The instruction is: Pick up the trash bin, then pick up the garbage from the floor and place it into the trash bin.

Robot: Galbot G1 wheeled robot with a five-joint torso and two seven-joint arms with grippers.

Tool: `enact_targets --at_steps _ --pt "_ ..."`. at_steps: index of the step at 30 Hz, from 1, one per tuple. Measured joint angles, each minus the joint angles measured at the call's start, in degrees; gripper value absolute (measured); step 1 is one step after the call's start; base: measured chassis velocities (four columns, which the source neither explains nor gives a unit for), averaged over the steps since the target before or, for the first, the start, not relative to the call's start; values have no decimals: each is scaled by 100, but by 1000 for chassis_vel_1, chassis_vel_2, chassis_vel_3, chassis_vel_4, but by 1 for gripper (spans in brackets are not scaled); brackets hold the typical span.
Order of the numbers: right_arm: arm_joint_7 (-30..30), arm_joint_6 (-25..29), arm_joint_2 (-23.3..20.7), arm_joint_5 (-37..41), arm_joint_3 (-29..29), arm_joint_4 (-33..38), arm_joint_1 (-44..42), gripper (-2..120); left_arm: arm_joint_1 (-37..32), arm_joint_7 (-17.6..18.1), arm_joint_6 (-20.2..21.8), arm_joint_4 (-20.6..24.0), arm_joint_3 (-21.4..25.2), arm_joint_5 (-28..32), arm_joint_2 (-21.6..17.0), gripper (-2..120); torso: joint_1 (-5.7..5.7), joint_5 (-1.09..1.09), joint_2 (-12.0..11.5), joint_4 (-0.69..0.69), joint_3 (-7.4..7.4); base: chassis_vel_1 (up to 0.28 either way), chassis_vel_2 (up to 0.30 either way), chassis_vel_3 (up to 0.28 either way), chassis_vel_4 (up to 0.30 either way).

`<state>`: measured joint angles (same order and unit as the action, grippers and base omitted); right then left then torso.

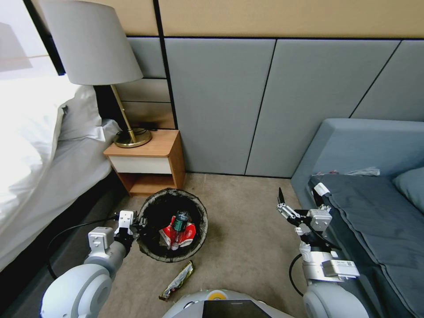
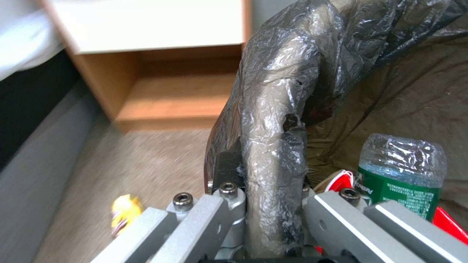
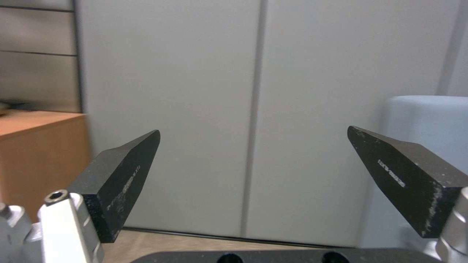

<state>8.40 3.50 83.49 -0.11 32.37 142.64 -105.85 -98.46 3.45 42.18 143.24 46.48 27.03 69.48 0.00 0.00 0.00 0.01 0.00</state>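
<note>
Left gripper (image 2: 265, 193) is pinched on the near-left rim of the trash bin (image 1: 152, 251), one finger outside the wall and one inside, pressing the crinkled, glossy dark liner (image 2: 273, 109) folded over the edge. Inside the round bin lie a clear ribbed plastic bottle (image 2: 402, 171) with a green label and a red-and-white carton (image 1: 187, 234). Just in front of the bin, a long shiny snack wrapper (image 1: 177, 281) lies flat on the short-pile beige carpet (image 1: 247, 229). Right gripper (image 3: 253, 160) is held above the floor, well apart from the bin, its black wedge-shaped fingers spread. Behind the bin stands a wooden nightstand (image 1: 150, 165) carrying a brass-based lamp (image 1: 95, 53), between a white-sheeted bed (image 1: 31, 145) and grey padded wall panels (image 1: 221, 101); a grey-blue sofa (image 1: 366, 185) sits to the right
</note>
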Motion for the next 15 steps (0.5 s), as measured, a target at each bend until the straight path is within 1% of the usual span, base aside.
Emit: enact_targets --at_steps 6,15 --pt "0 -2 1 -11 -14 -52 5 100 -17 9 0 0 8 71 14 2 0 0 0 -1 0 81 94 87 92" --pt "13 -3 -3 -2 -37 -70 -1 100 -62 14 0 0 32 86 21 2 0 0 0 0 0 121 115 116 122"
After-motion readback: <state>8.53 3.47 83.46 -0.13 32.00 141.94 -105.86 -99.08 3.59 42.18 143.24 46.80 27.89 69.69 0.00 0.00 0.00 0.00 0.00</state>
